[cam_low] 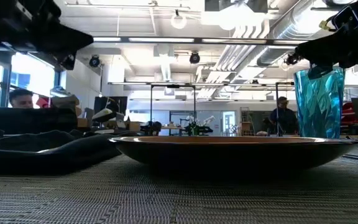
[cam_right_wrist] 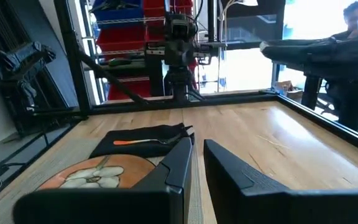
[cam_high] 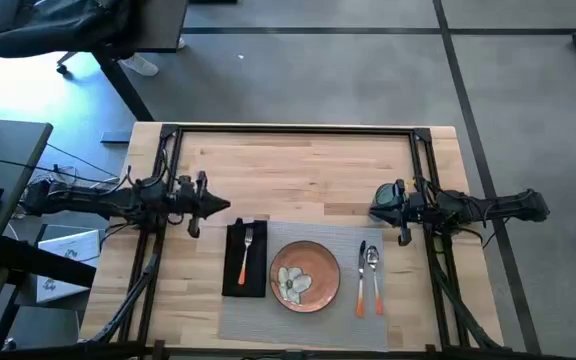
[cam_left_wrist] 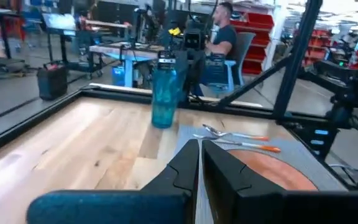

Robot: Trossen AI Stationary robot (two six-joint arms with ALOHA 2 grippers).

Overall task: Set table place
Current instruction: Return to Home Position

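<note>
Evidently the setting is all but complete.

High view: on the butcher-block surface point(cam_high: 308, 160) the grey woven placemat point(cam_high: 303, 325) lies towards the near edge, at 6 o'clock from centre. The orange-brown plate point(cam_high: 318, 262) sits mid-mat. At its 9 o'clock the black napkin point(cam_high: 232, 275) carries the orange-handled fork point(cam_high: 245, 255). At its 3 o'clock the knife point(cam_high: 361, 280) and spoon point(cam_high: 374, 270) lie side by side. The left claw point(cam_high: 218, 206) hangs at the plate's 10 o'clock, beyond the napkin. The right claw point(cam_high: 378, 203) hangs at the plate's 1 o'clock, over the mat's far right corner.

Low view: a blue ribbed tumbler point(cam_low: 319, 102) stands upright behind the plate's right side, directly under the right claw. Whether the claw clears its rim cannot be told from this angle.

Left wrist view: the left claw is closed to a thin slit with nothing between its fingers. The tumbler stands on the wood just off the mat's far corner, beyond the knife and spoon.

Right wrist view: the right claw is narrowly parted and holds nothing. The plate and the napkin with its fork lie ahead of it.

Assessment: every piece appears placed and nothing looks in need of correction. What is left is only to park both arms clear of the surface. The right arm should rise well clear of the tumbler first, since a sideways brush could tip it.
</note>
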